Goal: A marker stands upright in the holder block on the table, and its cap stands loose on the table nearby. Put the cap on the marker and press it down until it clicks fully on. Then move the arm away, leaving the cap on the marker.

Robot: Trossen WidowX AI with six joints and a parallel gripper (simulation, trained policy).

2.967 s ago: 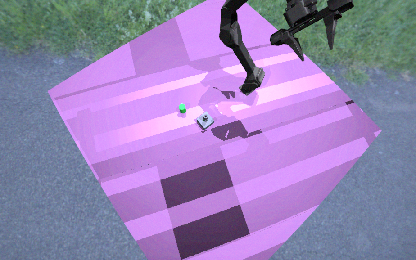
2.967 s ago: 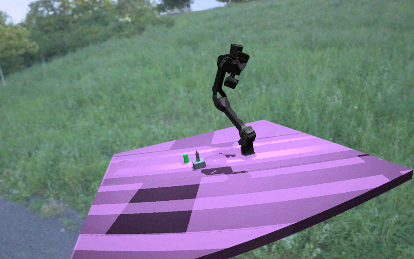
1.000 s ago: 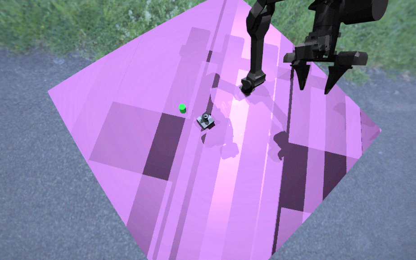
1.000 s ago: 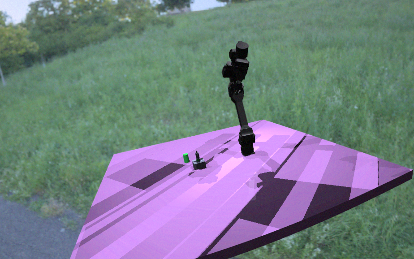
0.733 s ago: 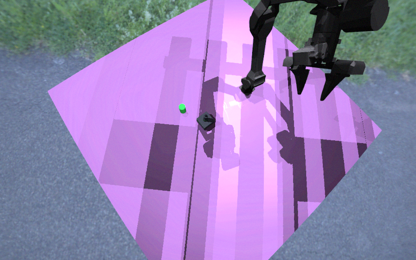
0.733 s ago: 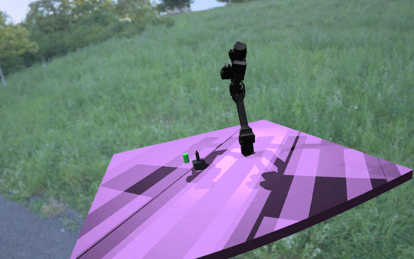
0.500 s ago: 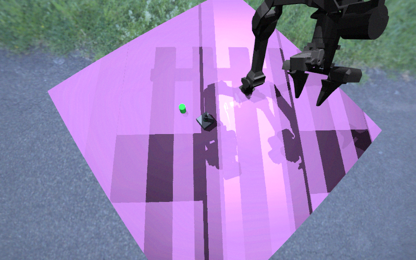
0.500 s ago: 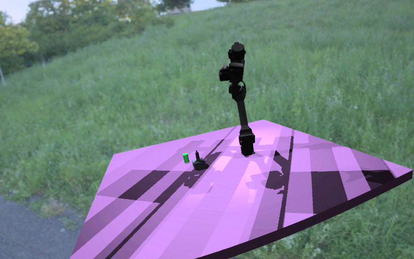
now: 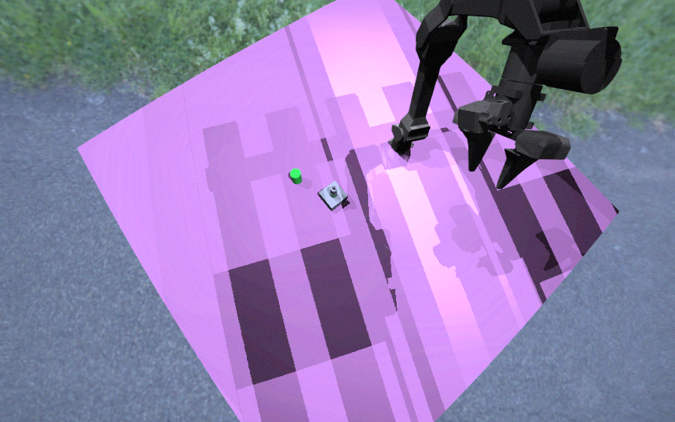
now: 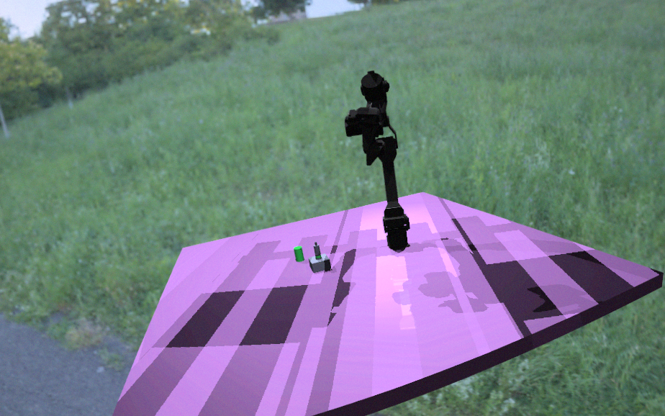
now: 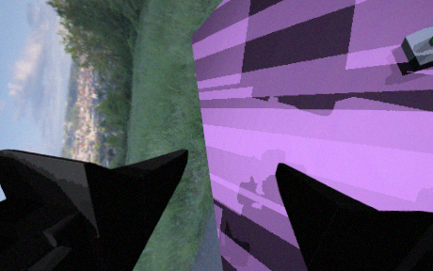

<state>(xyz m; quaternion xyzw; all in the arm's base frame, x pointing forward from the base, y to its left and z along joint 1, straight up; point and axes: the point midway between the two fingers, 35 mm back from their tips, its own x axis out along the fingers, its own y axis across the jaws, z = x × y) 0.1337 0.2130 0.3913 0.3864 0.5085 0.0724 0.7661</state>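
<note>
Viewed from my station, the cap (image 9: 296,176) (image 10: 298,254) is green and stands upright on the counter (image 9: 188,209) (image 10: 342,363) (image 11: 320,132), near the block (image 9: 328,197) (image 10: 319,265) (image 11: 421,52) and apart from it. The block sits flat, grey in finish. The marker (image 9: 334,190) (image 10: 317,250) stands upright in it, its upper end bare; a little green shows at its foot. I find my fingers (image 9: 485,179) parted, with nothing between them. They are raised above the counter, well apart from both cap and marker. In the wrist view the block is cut by the frame's edge. The arm (image 9: 426,84) (image 10: 389,176) is black and rises from the counter. Bands of light and shadow cross the pink surface.

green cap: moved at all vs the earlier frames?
No. The green cap stands in the same spot beside the holder block in both the top and exterior views; no shift in any direction visible.
</note>
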